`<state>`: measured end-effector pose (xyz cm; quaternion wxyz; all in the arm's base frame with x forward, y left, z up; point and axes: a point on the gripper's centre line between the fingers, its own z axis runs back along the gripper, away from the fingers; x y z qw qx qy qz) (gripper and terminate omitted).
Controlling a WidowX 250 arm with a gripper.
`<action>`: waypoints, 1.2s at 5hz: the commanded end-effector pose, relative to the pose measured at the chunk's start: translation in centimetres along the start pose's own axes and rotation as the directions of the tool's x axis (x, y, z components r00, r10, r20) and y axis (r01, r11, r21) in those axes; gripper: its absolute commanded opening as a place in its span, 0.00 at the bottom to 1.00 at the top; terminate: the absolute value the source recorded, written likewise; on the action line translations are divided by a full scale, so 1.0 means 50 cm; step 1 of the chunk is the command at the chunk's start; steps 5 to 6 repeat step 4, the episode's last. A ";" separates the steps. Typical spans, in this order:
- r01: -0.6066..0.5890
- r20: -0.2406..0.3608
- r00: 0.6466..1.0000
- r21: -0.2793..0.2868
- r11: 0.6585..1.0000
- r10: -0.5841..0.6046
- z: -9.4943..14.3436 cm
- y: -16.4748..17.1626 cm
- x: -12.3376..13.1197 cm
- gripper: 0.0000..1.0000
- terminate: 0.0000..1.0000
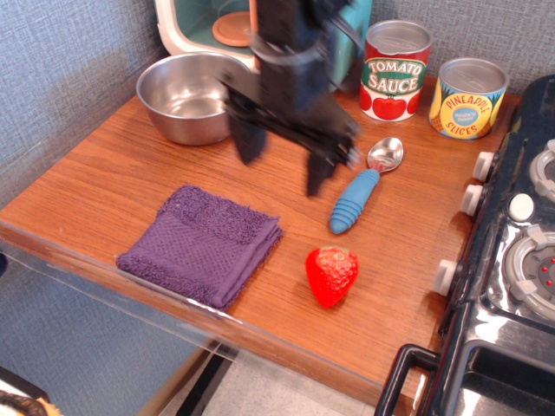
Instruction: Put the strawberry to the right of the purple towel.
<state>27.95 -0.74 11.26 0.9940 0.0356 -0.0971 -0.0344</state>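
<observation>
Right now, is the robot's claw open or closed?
Open. The gripper hangs above the table with its two fingers spread apart and nothing between them; the strawberry lies free on the wood.

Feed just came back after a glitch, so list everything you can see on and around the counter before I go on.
strawberry: one, red with a green top, on the counter right of the towel, free of the claw
purple towel: one, dark purple, folded, near the front edge
steel bowl: one, silver, back left
spoon: one, blue ribbed handle with a silver bowl, behind the strawberry
tomato sauce can: one, red label, back
pineapple slices can: one, yellow label, right of the tomato can
toy appliance: one, white and teal, rear, behind the bowl
toy stove: one, black with grey knobs, right edge
counter: one, brown wood
claw: one, black, open, raised above the counter, blurred
</observation>
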 end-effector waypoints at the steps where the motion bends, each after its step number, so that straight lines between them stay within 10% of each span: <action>1: -0.166 -0.006 0.986 0.021 0.986 0.166 0.042 0.107 -0.023 1.00 0.00; 3: -0.035 -0.073 0.997 -0.024 0.999 0.033 0.026 0.115 -0.013 1.00 0.00; 4: -0.035 -0.073 0.997 -0.024 0.999 0.033 0.026 0.115 -0.013 1.00 1.00; 6: -0.035 -0.073 0.997 -0.024 0.999 0.033 0.026 0.115 -0.013 1.00 1.00</action>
